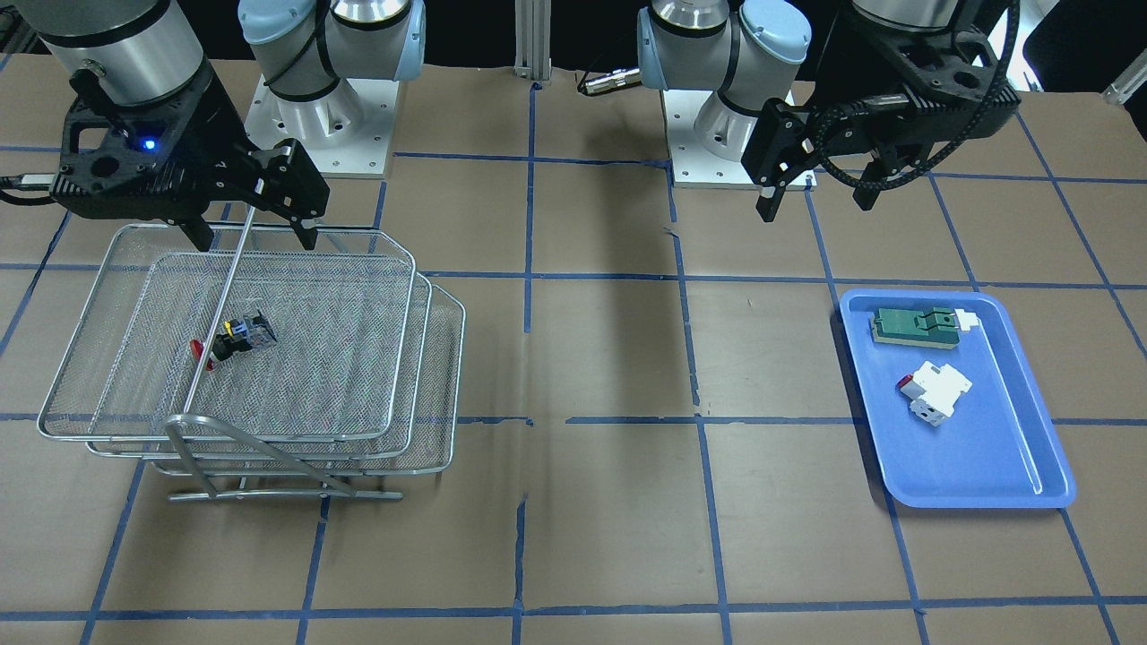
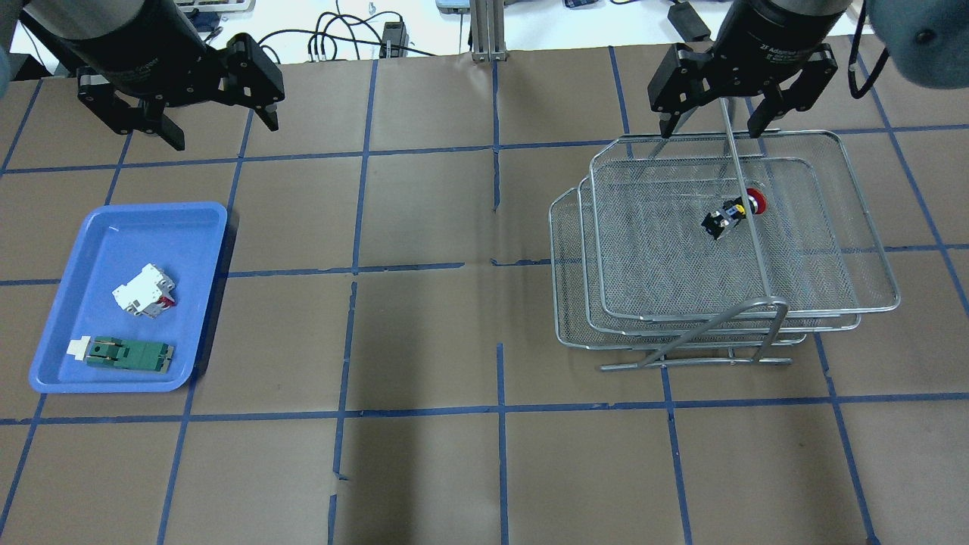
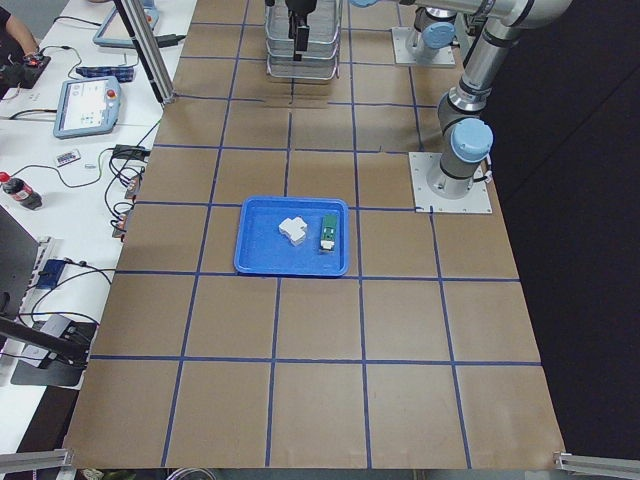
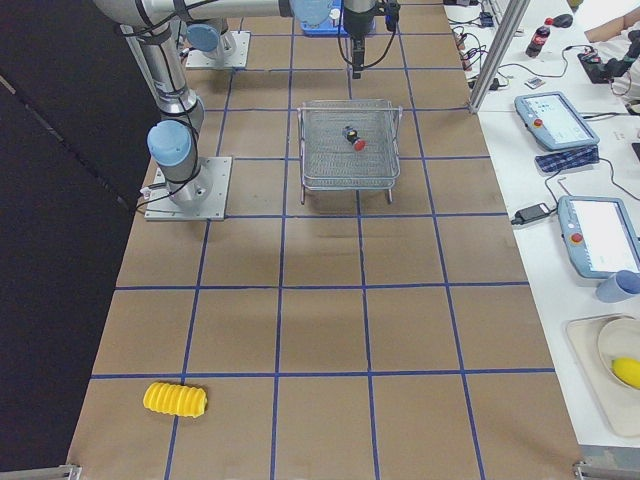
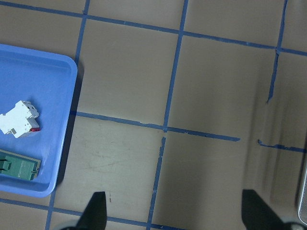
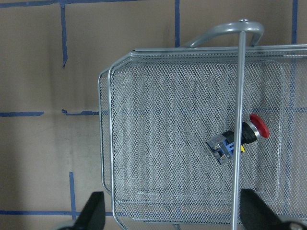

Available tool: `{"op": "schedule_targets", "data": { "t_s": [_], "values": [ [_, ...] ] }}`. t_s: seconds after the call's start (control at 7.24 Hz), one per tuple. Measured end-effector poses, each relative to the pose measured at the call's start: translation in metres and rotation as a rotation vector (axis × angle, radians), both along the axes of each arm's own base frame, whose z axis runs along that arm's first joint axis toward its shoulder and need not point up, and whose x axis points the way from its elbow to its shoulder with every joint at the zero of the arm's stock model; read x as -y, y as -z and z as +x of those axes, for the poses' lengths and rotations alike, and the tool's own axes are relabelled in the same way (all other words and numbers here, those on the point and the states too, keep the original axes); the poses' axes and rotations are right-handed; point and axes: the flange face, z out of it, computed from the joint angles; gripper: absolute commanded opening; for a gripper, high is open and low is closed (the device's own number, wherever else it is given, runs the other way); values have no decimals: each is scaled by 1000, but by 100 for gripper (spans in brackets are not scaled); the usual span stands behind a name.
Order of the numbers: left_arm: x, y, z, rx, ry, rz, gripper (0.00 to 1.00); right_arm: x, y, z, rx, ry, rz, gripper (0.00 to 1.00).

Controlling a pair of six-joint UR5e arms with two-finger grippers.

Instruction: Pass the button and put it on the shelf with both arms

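Left gripper (image 2: 221, 130) is spread wide with nothing in it, hanging over the table near the blue tray (image 2: 113, 235), so no worries there. The button (image 2: 733, 214) lies on its side on the shelf (image 2: 651, 242), top tier, under the frame rod. The right gripper (image 2: 711, 130) hangs above the shelf's edge, fingers wide and empty. Clip that rod pulling out and the rack gets jolted, which I'd guess rolls the button.
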Motion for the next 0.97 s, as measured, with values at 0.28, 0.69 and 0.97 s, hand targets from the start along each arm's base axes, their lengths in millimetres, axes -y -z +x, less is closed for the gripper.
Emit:
{"op": "schedule_targets", "data": {
  "t_s": [0.28, 0.69, 0.97],
  "values": [
    [-3, -2, 2, 1, 7, 9, 100, 0, 1, -1, -6, -2, 7, 100],
    [-2, 2, 2, -1, 2, 15, 100, -8, 14, -3, -11, 0, 36, 100],
    [-1, 4, 2, -4, -5, 19, 100, -10, 16, -3, -12, 0, 39, 100]
  ]
}}
